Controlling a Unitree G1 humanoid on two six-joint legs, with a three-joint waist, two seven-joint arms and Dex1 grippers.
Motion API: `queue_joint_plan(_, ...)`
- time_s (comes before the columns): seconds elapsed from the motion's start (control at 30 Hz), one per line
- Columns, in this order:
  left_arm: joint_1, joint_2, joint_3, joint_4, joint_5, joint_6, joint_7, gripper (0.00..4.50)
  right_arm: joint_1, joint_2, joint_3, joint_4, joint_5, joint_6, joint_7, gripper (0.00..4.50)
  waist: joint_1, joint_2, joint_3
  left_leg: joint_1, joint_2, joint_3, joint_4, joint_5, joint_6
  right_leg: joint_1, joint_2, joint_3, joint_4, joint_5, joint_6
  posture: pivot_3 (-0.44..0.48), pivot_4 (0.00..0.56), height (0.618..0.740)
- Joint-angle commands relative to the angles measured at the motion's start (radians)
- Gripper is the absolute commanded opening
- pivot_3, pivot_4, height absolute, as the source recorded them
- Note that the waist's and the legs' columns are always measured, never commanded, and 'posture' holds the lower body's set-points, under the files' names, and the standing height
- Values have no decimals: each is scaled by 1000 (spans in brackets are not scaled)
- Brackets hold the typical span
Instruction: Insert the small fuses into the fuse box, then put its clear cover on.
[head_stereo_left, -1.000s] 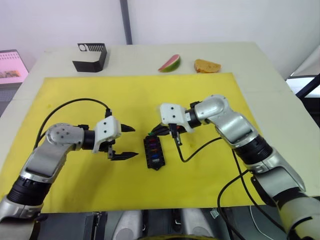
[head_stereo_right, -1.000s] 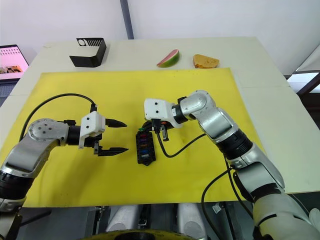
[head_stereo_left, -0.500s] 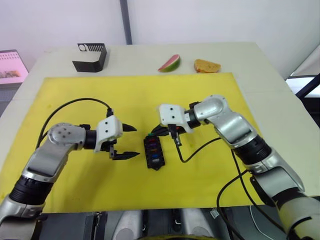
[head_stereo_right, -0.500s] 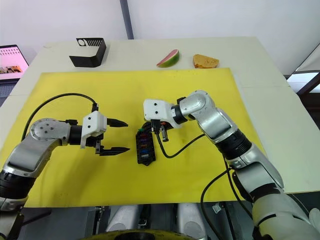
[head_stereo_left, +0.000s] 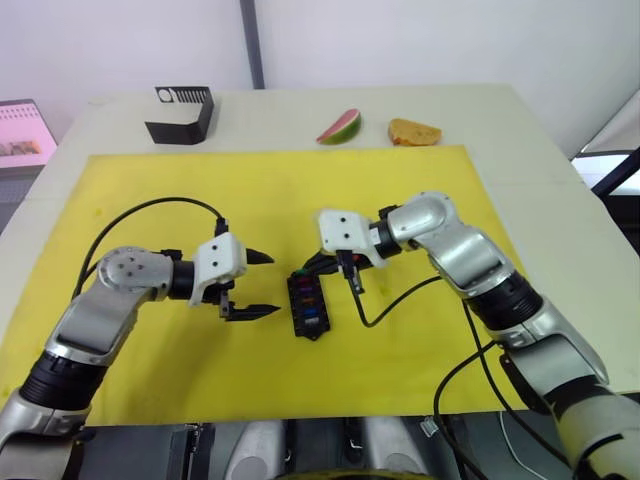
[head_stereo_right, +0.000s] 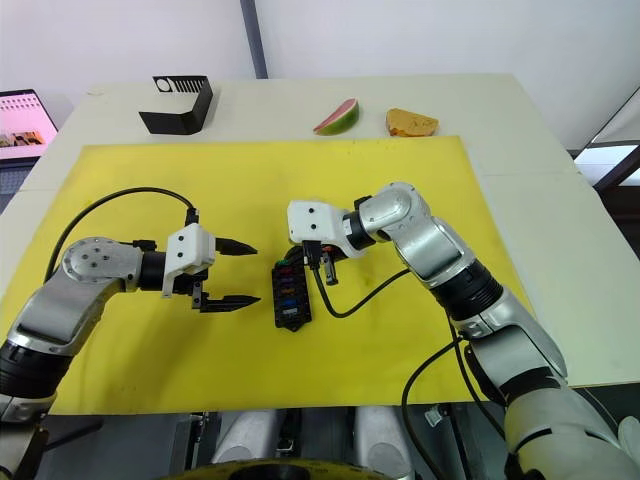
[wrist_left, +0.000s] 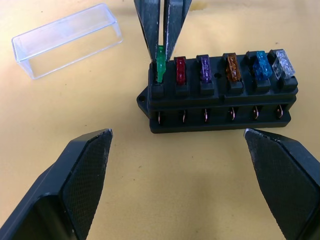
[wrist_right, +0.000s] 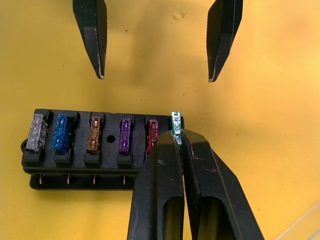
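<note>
The black fuse box (head_stereo_left: 308, 305) lies mid-mat. Grey, blue, tan, purple and red fuses (wrist_right: 92, 135) sit in one row of its slots. My right gripper (wrist_right: 176, 137) is shut on a green fuse (wrist_left: 160, 67) that stands in the end slot, higher than the others. My left gripper (head_stereo_left: 272, 284) hovers open just left of the box, fingers pointing at it, holding nothing. The clear cover (wrist_left: 67, 40) lies on the mat beyond the box, beside the right gripper's fingers (wrist_left: 150, 30).
The yellow mat (head_stereo_left: 420, 200) covers most of the table. An open black frame with a black slotted panel (head_stereo_left: 180, 113), a watermelon slice (head_stereo_left: 340, 127) and a tan food piece (head_stereo_left: 414, 131) sit along the far edge. A black cable (head_stereo_left: 390, 305) loops right of the fuse box.
My left gripper has crept slightly toward the fuse box. The right gripper stays shut on the green fuse at the end slot.
</note>
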Motion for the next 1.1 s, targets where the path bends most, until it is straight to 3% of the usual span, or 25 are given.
queue_joint_plan(0.03,-16,0,10,-25,0,-13,0,4434,-8,12,-16,-12,-6,-14,-3,0,0,0,0,0,0,0,0,0,0,0,0,0,0,0,0,0,150,740)
queue_joint_plan(0.7,-21,-5,8,-29,-1,-4,8,4434,-21,33,-12,34,-28,1,13,0,-1,0,0,0,0,0,0,0,0,0,0,0,1,0,0,0,150,740)
queue_joint_plan(0.8,-24,-8,6,-27,1,-4,10,4500,-24,26,-30,7,-11,20,19,980,0,0,0,0,0,0,0,0,0,0,0,0,1,0,0,0,150,740)
queue_joint_plan(0.93,-25,-10,7,-25,1,-6,11,4500,-32,9,-82,-57,47,58,43,2873,0,0,0,0,0,0,0,0,0,0,0,0,1,0,0,0,150,740)
queue_joint_plan(1.1,-29,-14,5,-19,3,-11,8,4500,-1,19,-130,-74,94,36,38,2873,0,0,0,0,0,0,0,0,0,0,0,0,1,0,0,0,150,740)
